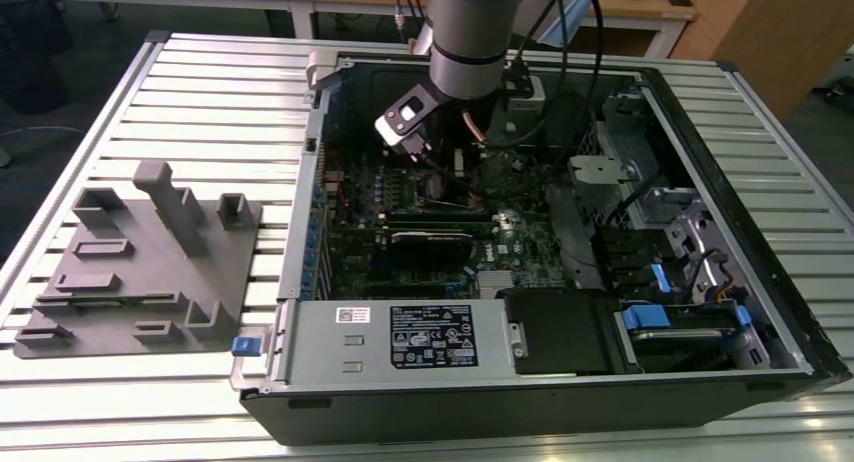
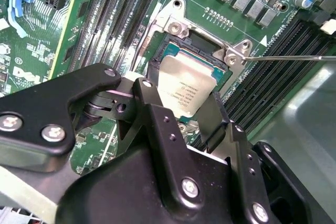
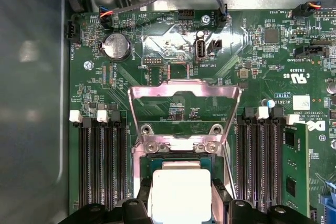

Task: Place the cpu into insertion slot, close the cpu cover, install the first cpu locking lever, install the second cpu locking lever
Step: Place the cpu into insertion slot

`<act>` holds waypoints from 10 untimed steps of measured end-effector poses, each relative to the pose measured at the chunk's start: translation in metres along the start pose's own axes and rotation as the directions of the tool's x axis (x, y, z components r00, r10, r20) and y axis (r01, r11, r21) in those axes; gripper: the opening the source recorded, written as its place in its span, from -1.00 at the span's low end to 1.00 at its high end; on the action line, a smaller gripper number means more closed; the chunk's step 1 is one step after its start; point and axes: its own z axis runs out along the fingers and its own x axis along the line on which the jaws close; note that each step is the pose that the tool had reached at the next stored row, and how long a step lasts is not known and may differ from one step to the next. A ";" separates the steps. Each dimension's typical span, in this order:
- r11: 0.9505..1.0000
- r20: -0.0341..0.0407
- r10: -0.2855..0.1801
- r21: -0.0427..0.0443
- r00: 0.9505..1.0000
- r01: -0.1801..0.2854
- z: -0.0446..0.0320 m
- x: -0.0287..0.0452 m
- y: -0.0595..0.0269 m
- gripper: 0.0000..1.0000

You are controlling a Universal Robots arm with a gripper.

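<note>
1. While clamped on the chip (image 2: 189,77), the claw (image 2: 181,97) hangs inside the computer case (image 1: 534,407), toward 12 o'clock in the exterior view.
2. Chip sits at the socket (image 2: 197,39); seated or just above, cannot tell.
3. Cover (image 3: 220,95) stands raised open.

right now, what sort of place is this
Probably a robotics lab or workshop: an open computer case lies on a slatted metal table, a robot arm reaches inside it, and wooden desks stand behind.

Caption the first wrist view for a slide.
The gripper holds the cpu just over the insertion slot, with the cpu cover raised open.
</note>
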 end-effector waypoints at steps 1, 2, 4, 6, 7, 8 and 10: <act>1.000 0.000 0.000 0.000 1.000 0.000 0.0001 -0.0002 0.0000 0.07; 1.000 0.000 0.000 0.000 1.000 0.000 0.0003 -0.0003 0.0000 0.07; 1.000 0.000 0.000 0.000 1.000 0.000 0.0004 -0.0004 0.0000 0.07; 1.000 0.000 0.000 0.000 1.000 0.000 0.0008 -0.0004 0.0000 0.07; 1.000 0.000 0.000 0.000 1.000 0.000 0.0012 -0.0004 0.0000 0.07; 1.000 0.000 0.000 0.000 1.000 0.000 0.0016 -0.0004 0.0000 0.07; 1.000 0.000 0.000 0.000 1.000 0.000 0.0024 -0.0004 0.0000 0.07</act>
